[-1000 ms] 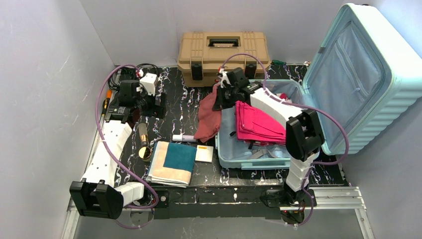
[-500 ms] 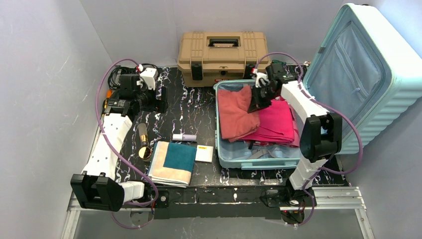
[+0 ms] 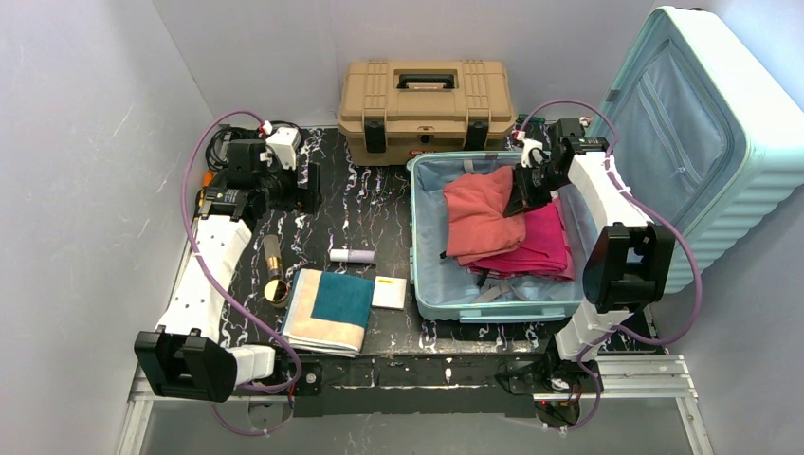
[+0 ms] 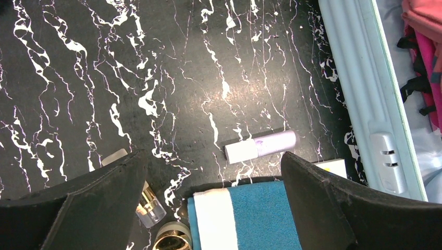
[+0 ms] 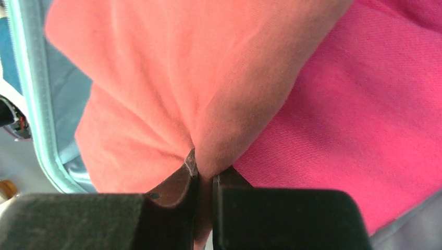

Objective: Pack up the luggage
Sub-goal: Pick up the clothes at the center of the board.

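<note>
Two arms reach over a black marbled counter (image 3: 370,209). At the left, the left fingers (image 4: 104,203) hang spread wide and empty above the counter, over a lavender tube (image 4: 262,146). Nearer the arm bases lie a gold-toned bottle (image 3: 274,263) and a folded teal-and-cream towel (image 3: 327,309), with a small white-and-yellow pad (image 3: 389,292) just beside the towel. A tan toolbox (image 3: 427,104) sits shut at the back. To the right, the luggage (image 3: 758,161) lies open on the counter, its lid tilted up at the far right. Inside it, a coral garment (image 3: 479,213) lies partly over a folded magenta garment (image 3: 542,245). The right fingers (image 5: 232,183) are pinched tight on a fold of the coral garment, above the magenta one.
</note>
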Controlling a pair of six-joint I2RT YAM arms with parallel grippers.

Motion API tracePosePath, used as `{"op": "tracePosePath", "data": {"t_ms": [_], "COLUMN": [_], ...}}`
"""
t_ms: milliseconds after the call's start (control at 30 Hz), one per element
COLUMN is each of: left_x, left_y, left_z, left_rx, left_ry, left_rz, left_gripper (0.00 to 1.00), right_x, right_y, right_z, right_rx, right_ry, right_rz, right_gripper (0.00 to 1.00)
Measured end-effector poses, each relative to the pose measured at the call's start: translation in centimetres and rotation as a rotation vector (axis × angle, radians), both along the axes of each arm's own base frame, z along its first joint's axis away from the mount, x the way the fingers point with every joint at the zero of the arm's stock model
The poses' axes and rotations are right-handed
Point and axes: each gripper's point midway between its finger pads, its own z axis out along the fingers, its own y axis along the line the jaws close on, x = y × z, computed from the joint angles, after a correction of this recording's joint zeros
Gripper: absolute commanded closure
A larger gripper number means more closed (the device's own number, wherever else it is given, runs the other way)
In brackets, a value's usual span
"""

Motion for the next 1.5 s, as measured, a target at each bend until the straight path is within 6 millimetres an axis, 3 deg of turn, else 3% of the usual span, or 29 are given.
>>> {"op": "tracePosePath", "data": {"t_ms": [233,500,933,1133,1367,1500], "left_x": [0.0,0.0,0.0,0.0,0.0,0.0], "left_y": [-0.1,-0.1,0.0,-0.1,-0.1,-0.1], "left_z": [0.0,0.3,0.4,0.4,0.4,0.4], "left_rx": [-0.002,-0.003,-0.003,-0.003,-0.003,-0.003], "left_ry": [0.000,-0.011,-0.016,-0.016,-0.016,-0.017], "left_rz": [-0.003,-0.003,-0.003,-0.003,-0.003,-0.004], "left_gripper": [0.02,0.02,0.02,0.02,0.02,0.02], "right_x": [1.3,2.3,0.9,0.7,1.1,1.2], "right_y": [0.7,-1.0,-5.2,-5.6,-6.2,-6.4], "right_z": [3.0,4.7,2.3,1.5,-1.7,-2.6], "right_rx": [0.025,-0.063,-0.121,-0.132,-0.155,-0.156], "right_ry": [-0.074,-0.140,-0.067,-0.057,0.026,0.051], "right_rz": [0.017,0.018,-0.008,0.018,0.045,0.048], "right_gripper": [0.99,0.99,0.94,0.86,0.84,0.81]}}
